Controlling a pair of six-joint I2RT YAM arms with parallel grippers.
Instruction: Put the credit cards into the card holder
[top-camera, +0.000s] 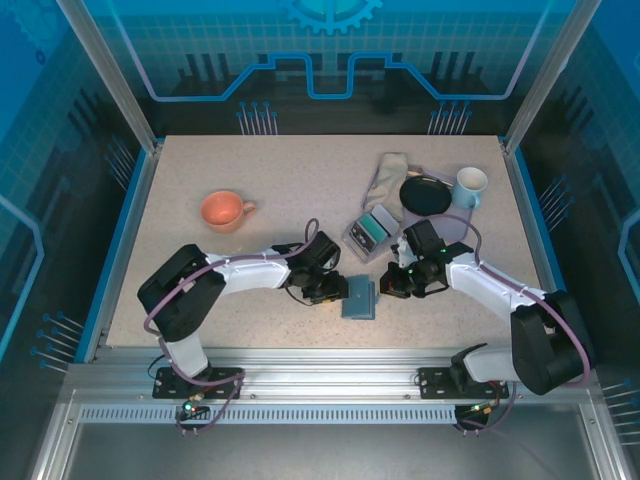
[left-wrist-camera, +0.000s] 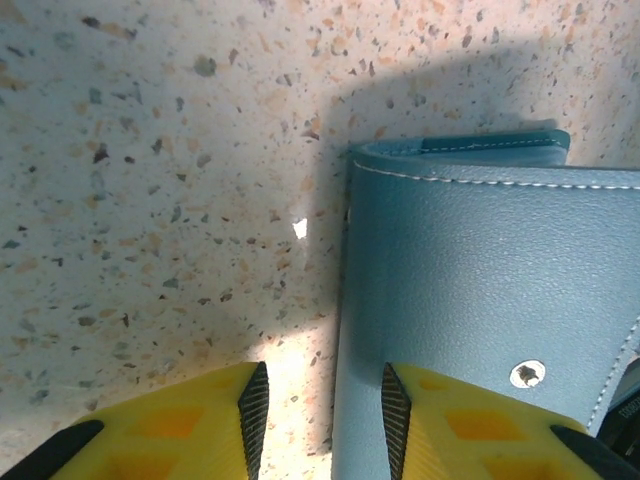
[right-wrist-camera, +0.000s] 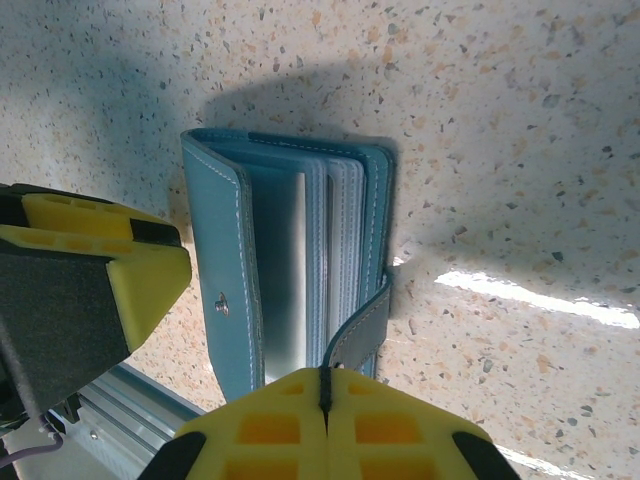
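The slate-blue card holder (top-camera: 359, 298) lies near the table's front, between the two grippers. My left gripper (left-wrist-camera: 322, 400) is open and straddles its left edge: one finger hangs over the snap-dot cover (left-wrist-camera: 480, 290), the other over bare table. In the right wrist view the card holder (right-wrist-camera: 225, 260) is slightly parted, and its inner sleeves show. My right gripper (right-wrist-camera: 324, 378) is shut on the card holder's closing strap (right-wrist-camera: 360, 335). Behind, a teal-green credit card (top-camera: 377, 224) lies on a small grey tray (top-camera: 358, 240).
An orange cup (top-camera: 225, 210) stands at mid-left. At the back right are a black plate (top-camera: 425, 193), a white mug (top-camera: 470, 187) and a crumpled cloth (top-camera: 388, 172). The table's metal front rail (top-camera: 330, 372) runs just below the card holder.
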